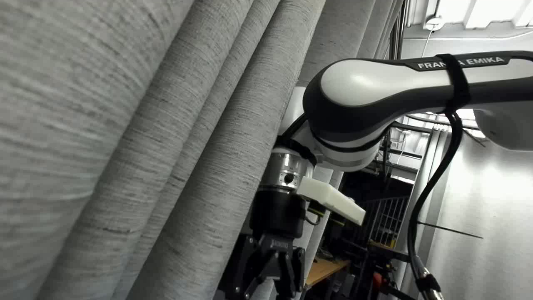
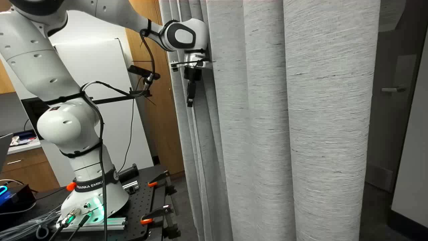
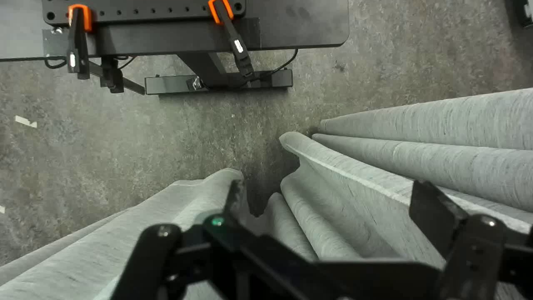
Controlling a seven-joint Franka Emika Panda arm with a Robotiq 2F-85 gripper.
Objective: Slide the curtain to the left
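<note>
Hanging in long, deep folds, the very large light-grey heathered woven curtain [image 2: 324,117] takes up a great part of both exterior views and is well apart from the dark, straight-edged tabletop [image 3: 300,27], with mottled grey-brown floor [image 3: 125,137] showing between them. The white, black-strapped robot arm [image 2: 72,125] rises from a black perforated plate [image 3: 145,5] on the tabletop, and its wrist [image 1: 287,166] reaches right up beside the fabric. From it the black two-fingered tool [image 3: 329,196] points downward, its dark, angular fingers [image 3: 435,216] spread well apart, with nothing held between them. In the wrist view the curtain's folds show beyond the fingers, some seen through the space between; whether either finger touches the fabric cannot be told. A dark, narrowing gap parts the folds at the left of that view from those at the right, and a pale, straight edge runs along one of the right-hand folds.

In an exterior view a pale, block-shaped housing [image 1: 331,200] juts from the wrist above the fingers, and the border of a near fold runs close along the tool's side. Two slim black clamps with orange ends [image 3: 238,43] sit at the tabletop's edge, next to the perforated plate. In an exterior view a tall brown wooden panel [image 2: 162,117] and a broad white panel [image 2: 117,127] stand behind the arm, while a dark-grey door [image 2: 391,127] with a pale lever handle [image 2: 393,89] shows past the curtain's right-hand edge.
</note>
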